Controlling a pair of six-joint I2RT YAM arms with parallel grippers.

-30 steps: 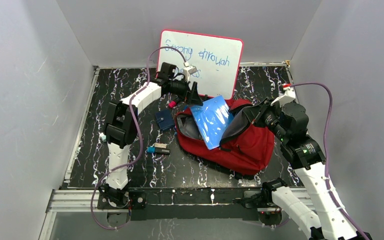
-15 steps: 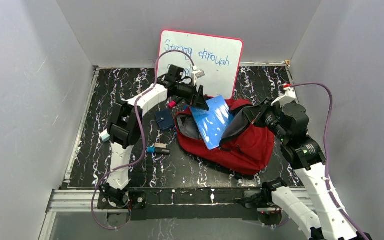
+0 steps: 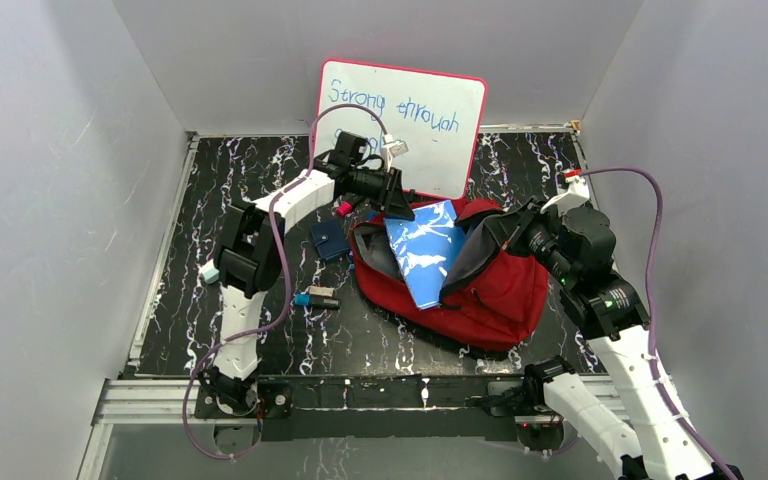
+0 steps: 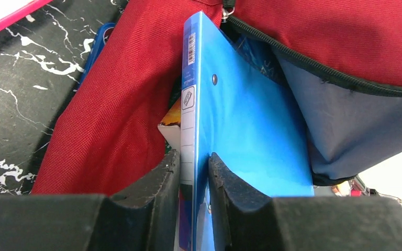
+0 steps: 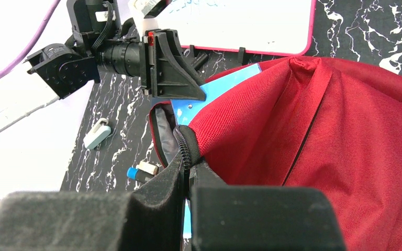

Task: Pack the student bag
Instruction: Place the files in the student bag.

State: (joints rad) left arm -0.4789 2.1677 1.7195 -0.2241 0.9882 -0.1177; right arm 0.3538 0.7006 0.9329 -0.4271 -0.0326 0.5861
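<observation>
My left gripper (image 4: 193, 163) is pinching the blue folder (image 4: 251, 136), half inside the student bag (image 3: 505, 295). My right gripper (image 5: 187, 170) is clamping the bag's zipper rim. The bag is lying just in front of the whiteboard (image 3: 440, 150).

I see the table (image 3: 260, 190) as a black top veined with white. The red student bag (image 3: 505, 295) lies on it, mouth open. Just left of the bag sits a dark blue pouch (image 3: 329, 240), and by the bag's far left corner a small pink-tipped piece (image 3: 343, 208). Off the bag's near left side lie a blue-capped black item (image 3: 304, 298) and a beige one (image 3: 325, 297), side by side. Well left of the bag is a pale teal block (image 3: 207, 272). Behind the bag stands a pink-framed whiteboard (image 3: 450, 150).
</observation>
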